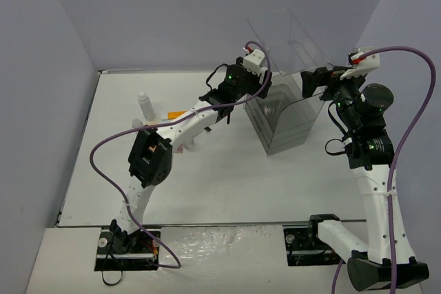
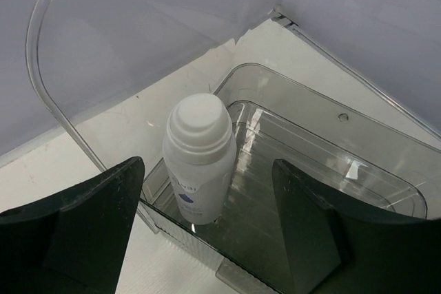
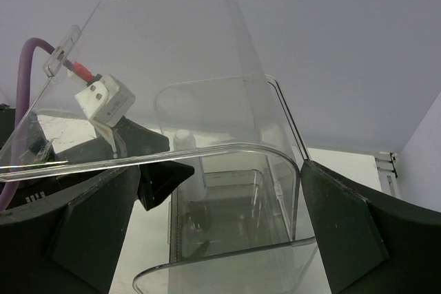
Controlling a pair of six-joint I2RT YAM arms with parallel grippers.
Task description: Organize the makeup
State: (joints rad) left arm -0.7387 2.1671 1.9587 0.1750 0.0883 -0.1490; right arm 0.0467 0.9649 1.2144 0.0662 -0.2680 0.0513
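Observation:
A white roll-on bottle (image 2: 198,156) stands upright in the top tray of the clear case (image 2: 324,149). My left gripper (image 2: 207,170) is open around it, with both fingers clear of its sides. Through the raised lid (image 3: 207,67) the same bottle (image 3: 185,144) shows faintly. My right gripper (image 3: 217,170) is open at the case's right side, and the lid's curved edge runs between its fingers. From above, the left gripper (image 1: 264,87) and the right gripper (image 1: 311,82) flank the case (image 1: 286,125). Another white bottle (image 1: 145,103) and an orange flat case (image 1: 176,114) lie at the left.
The case's lid (image 1: 289,36) stands tilted back towards the rear wall. My left arm (image 1: 186,129) stretches across the table's middle and hides small items beneath it. The purple cable (image 1: 110,142) loops to its left. Side walls close in on both sides.

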